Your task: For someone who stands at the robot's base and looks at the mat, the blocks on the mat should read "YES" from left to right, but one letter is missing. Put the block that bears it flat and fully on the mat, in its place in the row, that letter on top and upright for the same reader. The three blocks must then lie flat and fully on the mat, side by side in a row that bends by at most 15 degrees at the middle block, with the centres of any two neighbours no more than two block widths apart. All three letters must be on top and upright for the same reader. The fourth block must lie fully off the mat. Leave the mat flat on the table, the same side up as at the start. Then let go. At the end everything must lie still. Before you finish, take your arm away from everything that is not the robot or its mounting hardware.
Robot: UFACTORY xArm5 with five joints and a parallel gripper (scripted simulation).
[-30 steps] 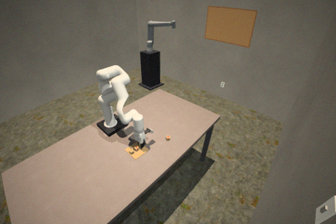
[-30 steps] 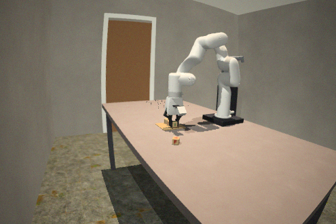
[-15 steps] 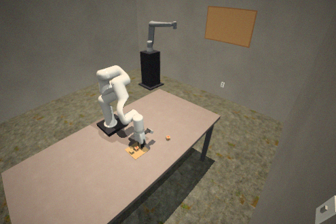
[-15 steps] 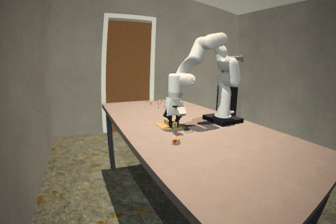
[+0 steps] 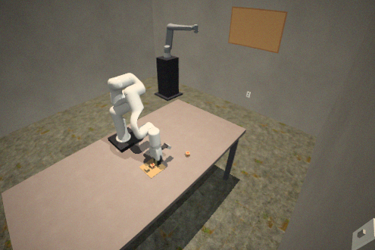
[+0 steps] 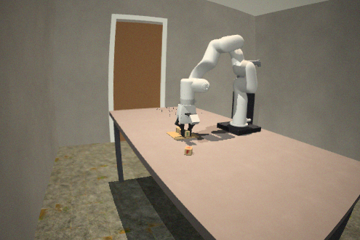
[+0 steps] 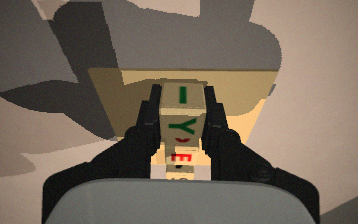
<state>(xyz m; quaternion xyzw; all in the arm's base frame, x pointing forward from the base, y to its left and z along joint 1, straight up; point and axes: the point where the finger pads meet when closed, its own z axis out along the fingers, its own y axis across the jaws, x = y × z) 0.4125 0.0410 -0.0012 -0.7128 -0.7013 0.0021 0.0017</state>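
On the mat: the gripper is low over the tan mat, its two black fingers pinching the Y block by its sides
Y block: pale wood, a green Y on the face toward the wrist camera and a green bar on the face above it; in the exterior view it sits at or just above the mat, contact not clear
Row: just behind the Y block, closer to the wrist camera, a block with a red E; a third block past it, its letter mostly hidden
Fourth block: a small block with red marks lies on the table, well apart from the mat
Arm: white, bent down from its black base plate at the table's edge
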